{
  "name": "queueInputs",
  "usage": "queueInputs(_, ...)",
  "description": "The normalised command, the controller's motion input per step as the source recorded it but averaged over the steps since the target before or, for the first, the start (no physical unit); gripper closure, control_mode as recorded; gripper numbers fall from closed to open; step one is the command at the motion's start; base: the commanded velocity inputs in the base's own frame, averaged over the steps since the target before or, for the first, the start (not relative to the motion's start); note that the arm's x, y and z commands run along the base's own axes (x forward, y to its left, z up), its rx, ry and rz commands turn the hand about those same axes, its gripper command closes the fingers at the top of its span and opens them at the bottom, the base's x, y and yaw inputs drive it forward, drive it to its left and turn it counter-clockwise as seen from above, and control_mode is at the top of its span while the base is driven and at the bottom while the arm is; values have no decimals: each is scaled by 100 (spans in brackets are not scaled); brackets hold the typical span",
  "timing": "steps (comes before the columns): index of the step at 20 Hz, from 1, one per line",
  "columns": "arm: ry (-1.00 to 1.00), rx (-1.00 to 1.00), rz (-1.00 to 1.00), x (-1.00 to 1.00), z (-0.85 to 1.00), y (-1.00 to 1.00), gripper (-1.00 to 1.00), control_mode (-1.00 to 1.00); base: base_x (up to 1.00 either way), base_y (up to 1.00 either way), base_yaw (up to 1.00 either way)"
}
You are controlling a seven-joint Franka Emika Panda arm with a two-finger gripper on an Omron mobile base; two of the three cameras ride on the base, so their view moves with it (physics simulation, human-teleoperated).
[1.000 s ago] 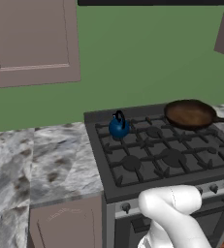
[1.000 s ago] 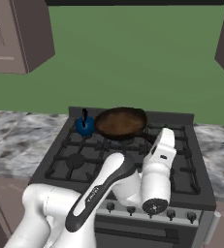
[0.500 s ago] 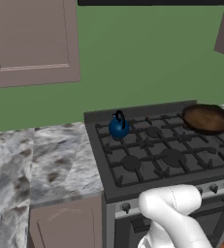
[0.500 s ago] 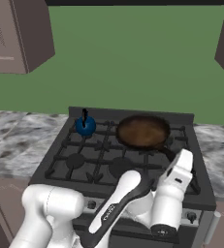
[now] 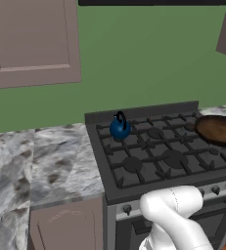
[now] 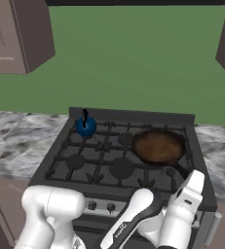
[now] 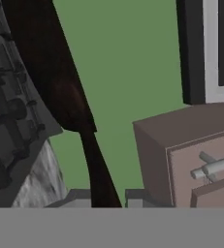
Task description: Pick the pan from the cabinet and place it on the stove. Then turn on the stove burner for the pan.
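Green wall behind the stove [image 6: 109, 165] frames your pan [image 6: 159, 146], carried just over its right grates with the handle [image 7: 96, 169] running between the gripper [image 7: 107, 196] fingers, apparently clamped so you can lower it onto a burner.

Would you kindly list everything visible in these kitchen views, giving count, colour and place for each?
pan: one, dark with a brownish inside, held just above the grates at the right of the stove; its long dark handle runs toward the hand camera.
kettle: one, blue, on the stove's back left corner.
stove: one, dark grey with black grates, between the counters; small knobs along its front.
counters: grey marbled, on either side of the stove.
wall cabinets: mauve-brown, upper left and upper right.
wall: green, behind the stove.
arm: one, white with dark joints, low in front of the stove.
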Motion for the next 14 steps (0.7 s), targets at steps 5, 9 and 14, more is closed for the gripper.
queueInputs(5,-1,-7,0,0,-55,-19,100,-100,0,0,0)
queueInputs(9,-3,-4,0,0,-44,-32,100,-100,0,0,0)
queueInputs(14,-1,-5,0,0,-43,-25,100,-100,0,0,0)
